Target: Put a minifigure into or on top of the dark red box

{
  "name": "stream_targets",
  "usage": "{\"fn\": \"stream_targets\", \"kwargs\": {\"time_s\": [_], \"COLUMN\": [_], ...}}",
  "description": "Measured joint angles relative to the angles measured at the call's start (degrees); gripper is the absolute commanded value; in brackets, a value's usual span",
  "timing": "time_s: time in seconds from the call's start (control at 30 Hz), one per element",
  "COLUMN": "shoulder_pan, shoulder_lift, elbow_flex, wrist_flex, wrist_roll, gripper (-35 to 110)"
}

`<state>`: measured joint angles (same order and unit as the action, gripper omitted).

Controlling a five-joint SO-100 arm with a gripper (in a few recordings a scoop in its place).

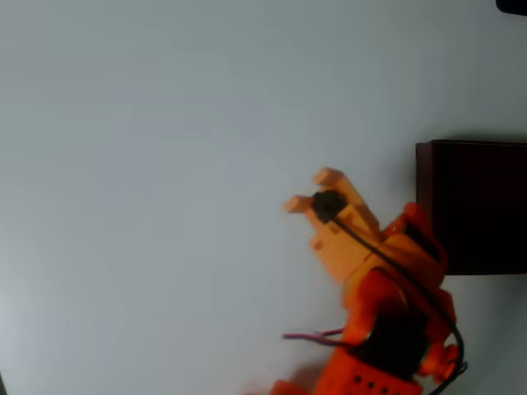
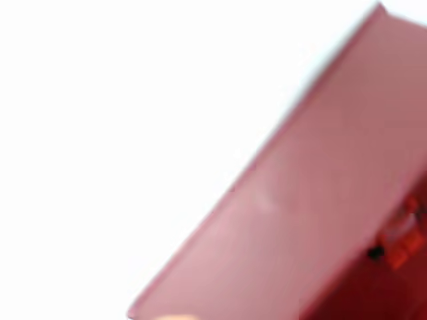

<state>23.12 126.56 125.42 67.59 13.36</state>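
From overhead, the orange pincer [image 1: 309, 191] hovers over the pale worktop [image 1: 165, 164] with its fingers apart and nothing between them, just beside the dark red box [image 1: 473, 206] that sits at the worktop's right edge. In the blurred wrist view, the minifigure [image 2: 403, 233] lies inside the box, against its wall.

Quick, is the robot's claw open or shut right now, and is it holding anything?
Claw: open, its fingers spread apart above the white table, holding nothing, left of the dark red box.
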Motion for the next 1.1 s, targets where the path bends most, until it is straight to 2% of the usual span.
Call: {"fn": "stream_targets", "kwargs": {"time_s": [0.43, 0.77, 1.1], "shoulder_pan": [-17.8, -24.4, -27.9], "shoulder_lift": [33.8, 59.6, 65.0], "elbow_flex": [17.4, 29.4, 32.5], "wrist_flex": [4.0, 10.1, 13.8], "wrist_roll": [2.9, 0.7, 0.0], "gripper": [18, 23, 22]}}
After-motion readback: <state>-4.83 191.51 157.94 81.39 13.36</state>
